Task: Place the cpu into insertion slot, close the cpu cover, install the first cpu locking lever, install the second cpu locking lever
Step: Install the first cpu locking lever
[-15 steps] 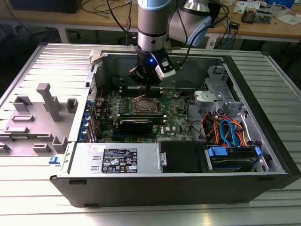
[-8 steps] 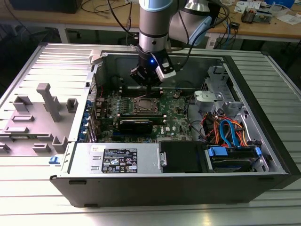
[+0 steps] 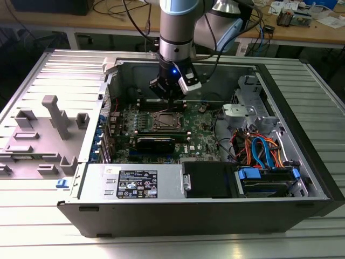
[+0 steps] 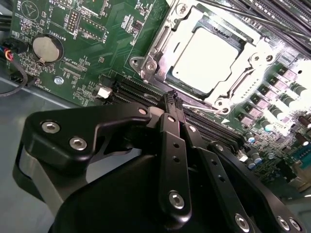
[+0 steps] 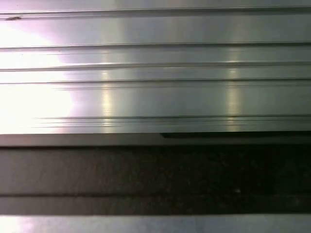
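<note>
1. The black two-fingered gripper [image 4: 173, 99] hangs over the green motherboard [image 4: 97, 43], its fingertips pressed together with nothing between them, just beside the socket.
2. The small flat square cpu with its dull silver-grey metal top [image 4: 206, 60] already lies in the square silvery-rimmed insertion slot [image 4: 146, 63], and the thin silvery cpu cover frame [image 4: 187, 19] appears folded down around it, its window showing the chip.
3. In the exterior view the gripper [image 3: 171, 98] sits just above the socket [image 3: 164, 121] inside the open dark grey computer case [image 3: 302, 178].
4. The step in hand looks like lever work (a judgement from the closed tips poised at the socket's edge). To do it well, the tips should bear on the thin wire lever alone, push it steadily down and sideways under its hook, and stay clear of the long black memory slots [image 4: 131, 90] alongside.
5. Glare washes out the socket's far side in the second wrist view, so I cannot tell whether either lever is latched.
6. The first wrist view gives ribbed silvery metal [image 5: 155, 73] and a dark band, no socket.
</note>
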`<state>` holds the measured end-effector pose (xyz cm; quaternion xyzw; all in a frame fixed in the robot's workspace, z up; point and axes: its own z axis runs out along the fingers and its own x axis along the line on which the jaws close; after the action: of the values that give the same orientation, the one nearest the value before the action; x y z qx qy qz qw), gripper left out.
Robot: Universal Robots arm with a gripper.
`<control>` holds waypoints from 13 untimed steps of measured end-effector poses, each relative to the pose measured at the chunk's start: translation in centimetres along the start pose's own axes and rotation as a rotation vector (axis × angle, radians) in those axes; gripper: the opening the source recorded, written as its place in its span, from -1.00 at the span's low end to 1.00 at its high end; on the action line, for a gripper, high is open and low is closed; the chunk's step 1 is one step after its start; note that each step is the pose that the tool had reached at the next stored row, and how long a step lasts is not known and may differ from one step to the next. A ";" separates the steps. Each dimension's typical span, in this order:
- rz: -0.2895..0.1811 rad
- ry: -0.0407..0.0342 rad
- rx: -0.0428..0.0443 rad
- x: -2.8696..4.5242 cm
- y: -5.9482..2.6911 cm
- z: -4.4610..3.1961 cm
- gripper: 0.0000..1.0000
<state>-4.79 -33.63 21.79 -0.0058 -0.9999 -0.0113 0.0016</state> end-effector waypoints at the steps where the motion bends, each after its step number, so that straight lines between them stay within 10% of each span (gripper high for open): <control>1: 0.000 0.0001 0.0000 -0.01 0.00 0.07 -0.79; 13: 0.000 0.0001 0.0000 -0.30 -0.01 0.83 -0.79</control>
<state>-4.49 -33.63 20.97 -0.0058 -0.9999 -0.0113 0.0017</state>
